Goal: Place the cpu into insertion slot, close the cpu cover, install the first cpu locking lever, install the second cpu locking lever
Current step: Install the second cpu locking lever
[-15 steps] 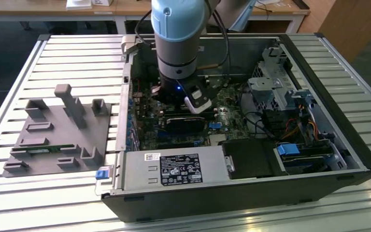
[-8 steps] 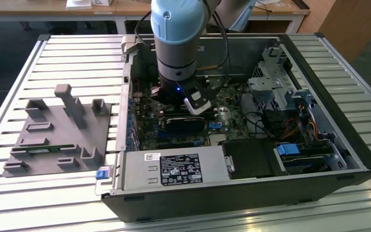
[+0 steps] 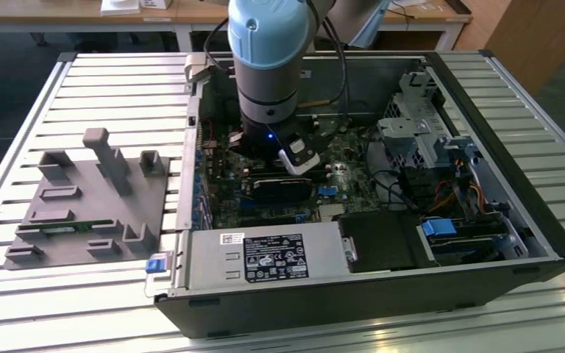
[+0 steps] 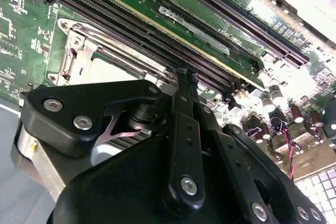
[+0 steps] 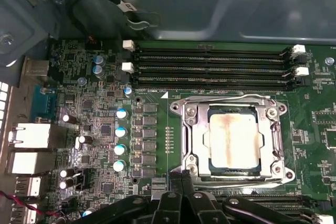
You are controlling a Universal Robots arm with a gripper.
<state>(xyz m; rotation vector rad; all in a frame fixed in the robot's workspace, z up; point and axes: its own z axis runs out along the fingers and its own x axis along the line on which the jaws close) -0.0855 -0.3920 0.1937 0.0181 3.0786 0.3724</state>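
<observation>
With the cpu [image 5: 233, 139] already seated in the insertion slot [image 5: 195, 145] and the cpu cover [image 5: 234, 104] lying closed over its edges, my pincer [image 4: 181, 77], fingers drawn narrow and empty, hovers just beside the socket's edge to work the levers.

The cpu [image 5: 234, 139] has a dull, stained metal top; the cpu cover [image 5: 195, 132] is bright shiny metal; the gripper [image 4: 178, 85] is smooth matt black plastic with shiny screws.

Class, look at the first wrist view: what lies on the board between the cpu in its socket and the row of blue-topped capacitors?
Between the cpu and the capacitors stands a column of small grey square components, then the cpu cover.
</observation>
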